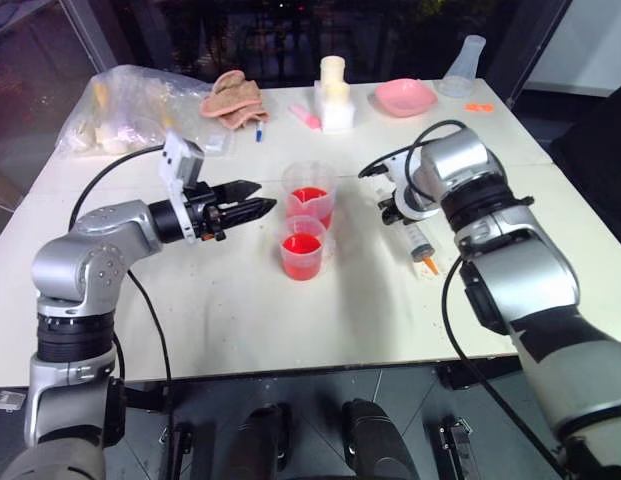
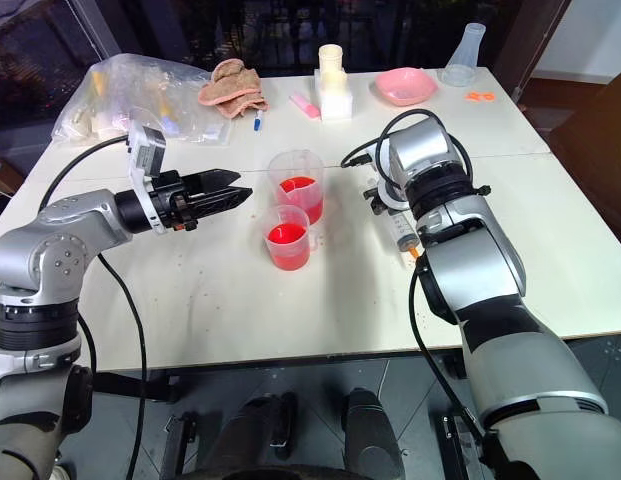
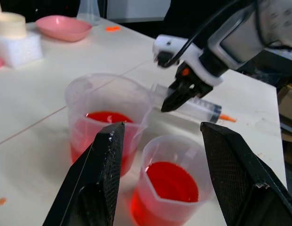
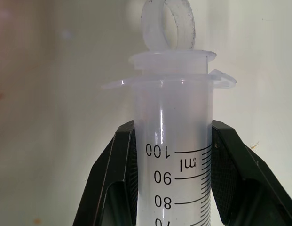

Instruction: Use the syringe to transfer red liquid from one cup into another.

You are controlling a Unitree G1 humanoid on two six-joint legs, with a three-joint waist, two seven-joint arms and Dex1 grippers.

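Right wrist view shows the right gripper (image 4: 171,174) clamped on the clear syringe (image 4: 176,155), black graduations printed, lying on the desk (image 1: 220,300) beside two cups. Both the rear cup (image 1: 310,192) and front cup (image 1: 301,250) hold red liquid (image 1: 301,243). Left gripper (image 1: 252,206) hovers wide apart, empty.

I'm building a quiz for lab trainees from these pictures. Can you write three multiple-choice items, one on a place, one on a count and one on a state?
1. Where does the large clear plastic syringe lie?
A. on the white table
B. in the pink bowl
C. inside a cup

2. How many clear plastic cups of red liquid stand at the table's middle?
A. one
B. two
C. four

3. What is the right end effector doing?
A. hanging open above the bowl
B. shut on the syringe
C. holding a cup

Answers: 1 A, the syringe lies flat beside the cups; 2 B, two stand side by side; 3 B, its fingers clamp the barrel.
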